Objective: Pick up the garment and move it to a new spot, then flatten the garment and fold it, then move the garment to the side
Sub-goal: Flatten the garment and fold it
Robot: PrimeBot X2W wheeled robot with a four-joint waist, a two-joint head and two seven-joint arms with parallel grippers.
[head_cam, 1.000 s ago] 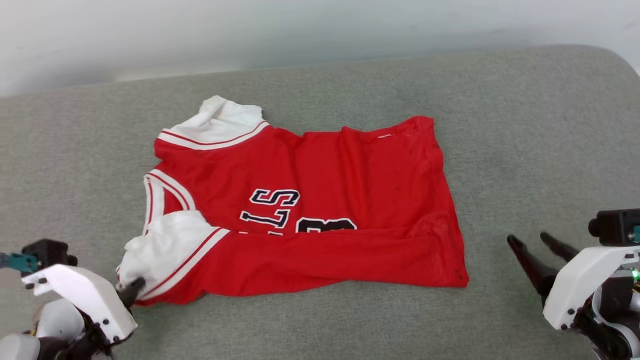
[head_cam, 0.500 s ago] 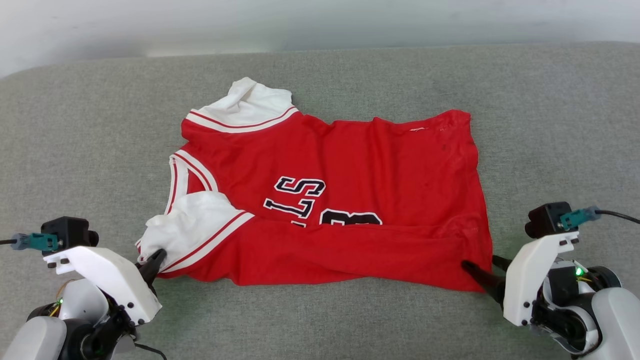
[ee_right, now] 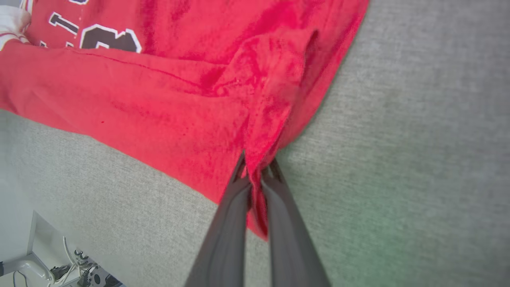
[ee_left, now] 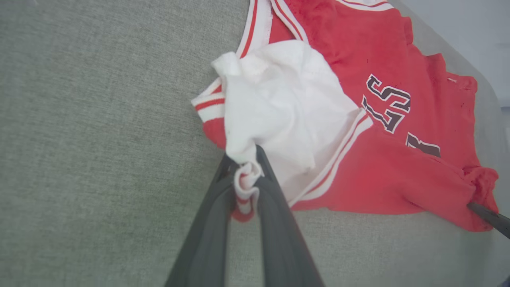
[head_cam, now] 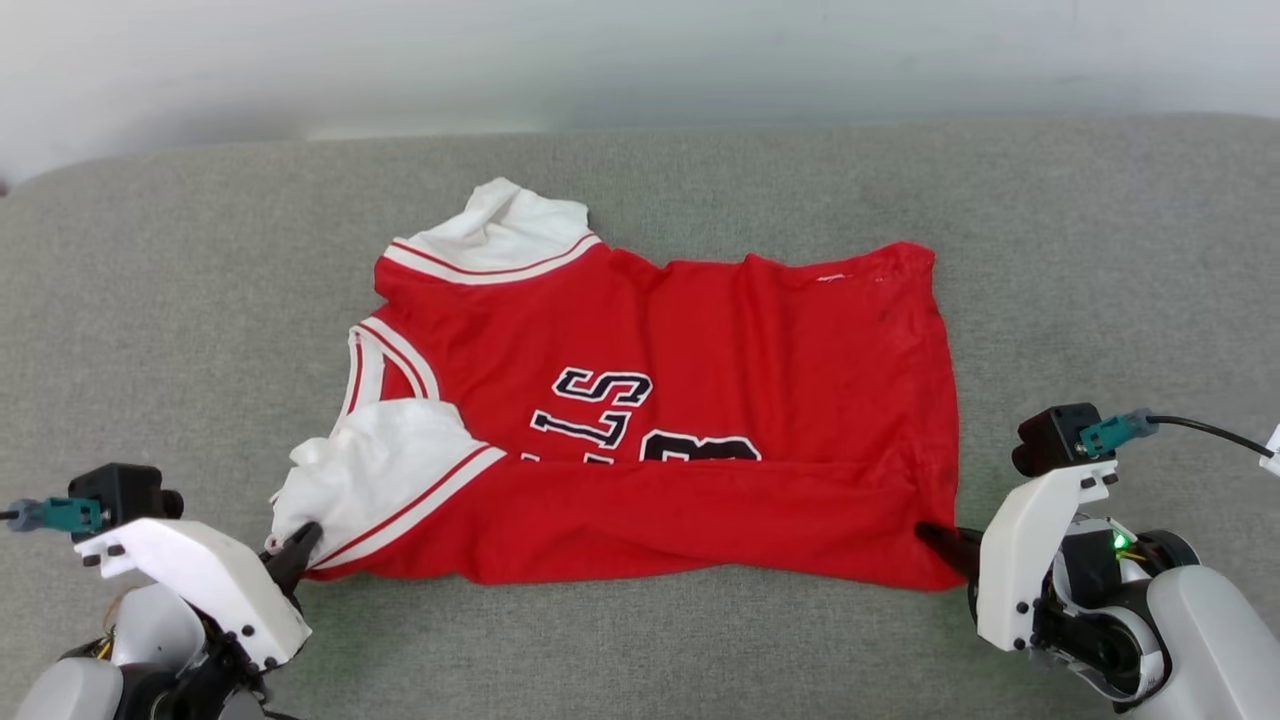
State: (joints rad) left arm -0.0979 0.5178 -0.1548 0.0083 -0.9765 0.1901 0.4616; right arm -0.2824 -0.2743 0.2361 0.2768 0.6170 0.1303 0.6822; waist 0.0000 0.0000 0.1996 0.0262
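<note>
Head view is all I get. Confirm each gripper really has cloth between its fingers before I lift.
Observer: In the left wrist view, the left gripper is shut on a bunched bit of the white sleeve, with the striped trim squeezed between its fingers.
Operator: Now the right one.
Observer: In the right wrist view, the right gripper is shut on the shirt at its red bottom corner.
Operator: Say how deep.
Observer: In both grips the cloth runs well down past the fingertips.
</note>
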